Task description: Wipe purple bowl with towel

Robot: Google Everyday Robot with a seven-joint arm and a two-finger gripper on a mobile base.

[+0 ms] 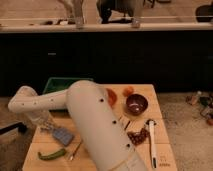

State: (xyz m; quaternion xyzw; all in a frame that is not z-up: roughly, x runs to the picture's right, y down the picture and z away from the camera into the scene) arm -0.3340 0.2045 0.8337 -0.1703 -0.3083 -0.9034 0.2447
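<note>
My arm (95, 125) has a smooth, pale shell that looks like matt plastic, with a soft shine along its top. My gripper (41, 118) is low at the left side of the table (147, 91), fingers pressed together, in the folds of the towel (48, 125). The towel is soft pale cloth, loose and without shine. The sponge (62, 136) just beside it looks matt and a little rough. The table is light wood with a plain, dull surface. The purple bowl (136, 103) is glossy inside. The orange bowl (111, 96) looks smooth. The green tray (57, 84) seems to be plastic.
</note>
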